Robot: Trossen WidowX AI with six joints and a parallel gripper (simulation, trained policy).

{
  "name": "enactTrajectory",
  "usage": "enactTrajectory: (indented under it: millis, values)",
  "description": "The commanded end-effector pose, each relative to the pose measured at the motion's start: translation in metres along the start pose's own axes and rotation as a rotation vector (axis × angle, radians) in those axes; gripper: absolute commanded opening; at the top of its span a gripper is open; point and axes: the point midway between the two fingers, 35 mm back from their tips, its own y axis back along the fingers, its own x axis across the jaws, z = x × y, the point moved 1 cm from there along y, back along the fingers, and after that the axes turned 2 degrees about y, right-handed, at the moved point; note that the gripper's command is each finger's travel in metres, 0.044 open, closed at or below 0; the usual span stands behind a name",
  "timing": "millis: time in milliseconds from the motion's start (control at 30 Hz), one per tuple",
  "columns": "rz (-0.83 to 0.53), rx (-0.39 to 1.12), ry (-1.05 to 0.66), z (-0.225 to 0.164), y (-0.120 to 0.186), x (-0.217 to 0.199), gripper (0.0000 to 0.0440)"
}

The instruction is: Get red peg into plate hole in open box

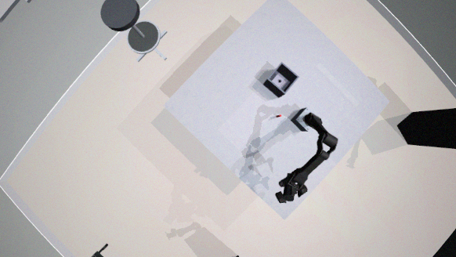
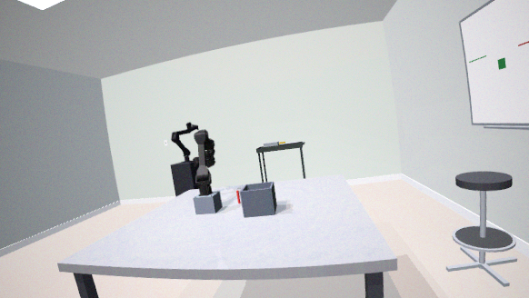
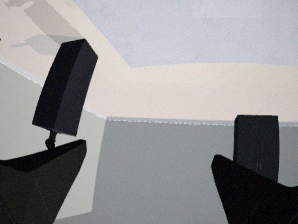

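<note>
The red peg (image 1: 278, 116) (image 2: 238, 196) stands upright on the pale table, between the arm's base block and the open box. The dark grey open box (image 1: 288, 70) (image 2: 259, 201) stands beyond it; the top view shows the light plate (image 1: 276, 80) at its bottom with a dark central hole. My gripper (image 1: 291, 194) (image 3: 151, 155) is open and empty. It is raised near the table's near corner in the top view, far from the peg and box. The wrist view shows neither peg nor box; in the exterior view the fingers are hard to make out.
The arm's grey base block (image 1: 300, 121) (image 2: 207, 203) stands beside the peg. The table (image 1: 333, 84) (image 2: 227, 245) (image 3: 215, 35) has a corner under the raised arm. Dark pedestals (image 1: 431, 127) (image 3: 67, 90) and a round stool (image 1: 119, 13) (image 2: 484, 181) stand off the table.
</note>
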Motion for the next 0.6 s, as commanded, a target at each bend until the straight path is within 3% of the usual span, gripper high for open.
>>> enactTrajectory:
  millis: [0, 300, 567]
  values:
    - [0.082, -0.06, -0.025, 0.018, 0.026, 0.02, 0.0439]
    - [0.285, -0.269, -0.133, 0.085, 0.112, 0.061, 0.042]
    - [0.418, -0.487, -0.237, 0.146, 0.202, 0.07, 0.0392]
